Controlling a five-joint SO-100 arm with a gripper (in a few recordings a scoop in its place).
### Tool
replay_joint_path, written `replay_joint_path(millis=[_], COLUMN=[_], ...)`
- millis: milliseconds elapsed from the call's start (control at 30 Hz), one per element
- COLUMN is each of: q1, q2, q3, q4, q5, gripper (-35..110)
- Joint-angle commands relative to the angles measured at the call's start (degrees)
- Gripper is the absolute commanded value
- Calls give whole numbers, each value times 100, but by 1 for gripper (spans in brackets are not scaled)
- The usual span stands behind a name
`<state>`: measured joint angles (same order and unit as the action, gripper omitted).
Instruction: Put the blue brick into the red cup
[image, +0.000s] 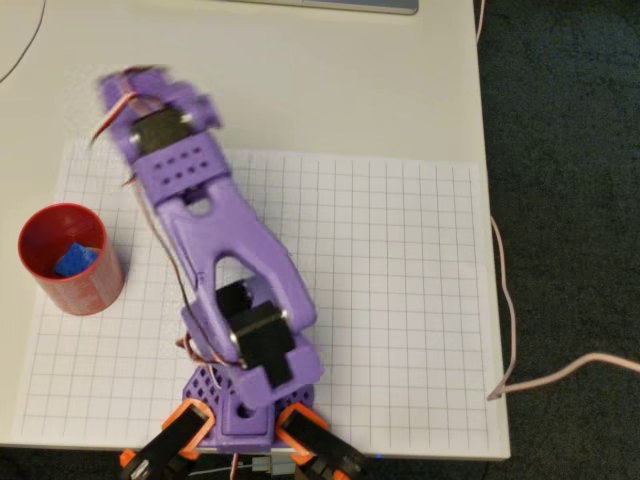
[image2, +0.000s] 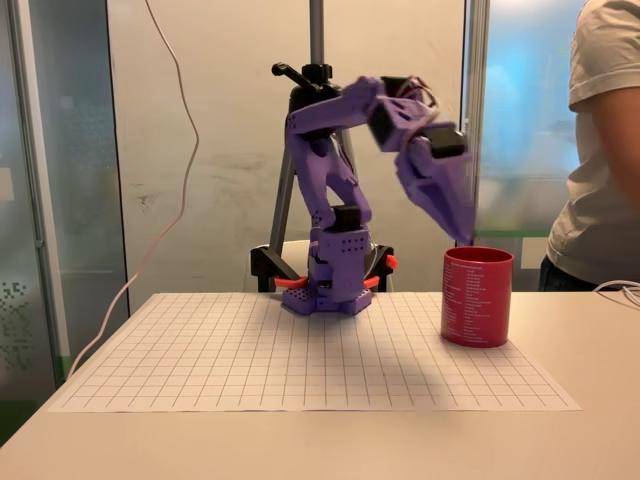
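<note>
The red cup (image: 68, 262) stands on the left part of the grid mat in the overhead view. The blue brick (image: 76, 259) lies inside it on the bottom. In the fixed view the red cup (image2: 477, 297) stands right of the arm's base, and its wall hides the brick. My purple gripper (image2: 460, 230) points down, raised, with its tips just above the cup's rim on the left side. It is motion-blurred. From overhead the gripper (image: 135, 88) appears beyond the cup, blurred, with its fingers hidden under the wrist. Nothing shows between the fingers.
The white grid mat (image: 400, 300) covers most of the table. The arm's base (image: 245, 400) sits at the near edge in the overhead view. A pale cable (image: 560, 375) lies off the table's right side. A person (image2: 600, 150) stands behind the table at right.
</note>
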<state>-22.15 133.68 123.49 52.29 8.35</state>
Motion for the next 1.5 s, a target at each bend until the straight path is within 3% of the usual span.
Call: replay_joint_path(millis=[0,200,633,733,833,1100,1467], q1=[1336,2452,2874,2874,2786,2188,2109], q2=[229,1538,5563,5555,5555,5555,5555], q3=[-580,-598,-281,-545,-149,2514,4922], q4=[-299,-272,1582,2153,2083,1995,1696], q5=[-132,-686,-923,-879,-756,-431,-457], gripper=[0,0,0,0,0,0,0])
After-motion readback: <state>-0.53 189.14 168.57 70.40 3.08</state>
